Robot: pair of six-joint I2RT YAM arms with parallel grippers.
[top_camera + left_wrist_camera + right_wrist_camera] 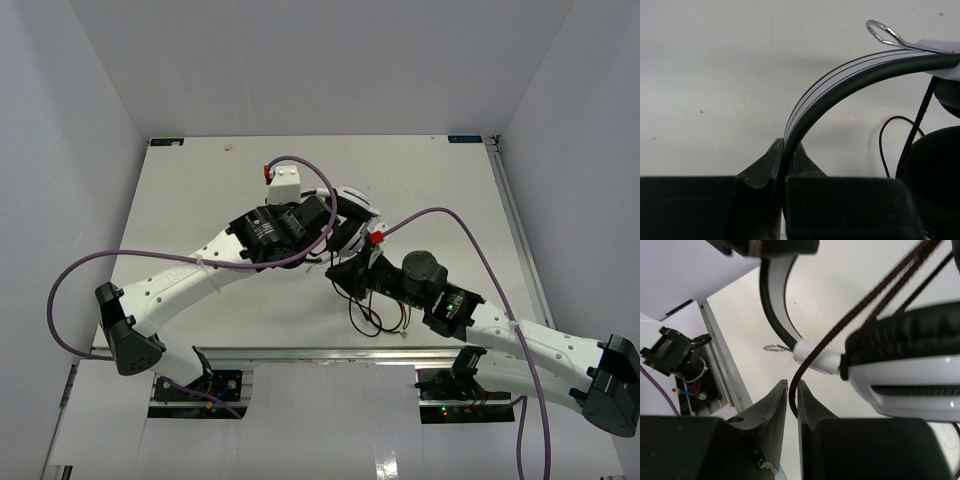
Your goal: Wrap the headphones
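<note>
Both arms are in over the middle of the table (200, 190), the left one reaching in from about eight o'clock, the right from about four. Between them are the headphones (352, 212), right at the centre of the board.

Look at the left gripper (786, 151). Its two dark fingers are pinched tight on the headband (840, 82), and the white-and-black strip rises out of the jaws and arcs away toward two o'clock in the wrist view. A black ear pad (935, 175) fills that view's right edge.

Over on the other side, the right gripper (791, 390) is all but closed. The thin braided cord (880, 295) runs down between its fingertips, and by that narrow gap it's not yet clamped on it. Just off at its two o'clock is a white ear cup (905, 385) with black padding.

From above, the slack cord curls in loops on the table at six o'clock from the headphones, near the front edge.
</note>
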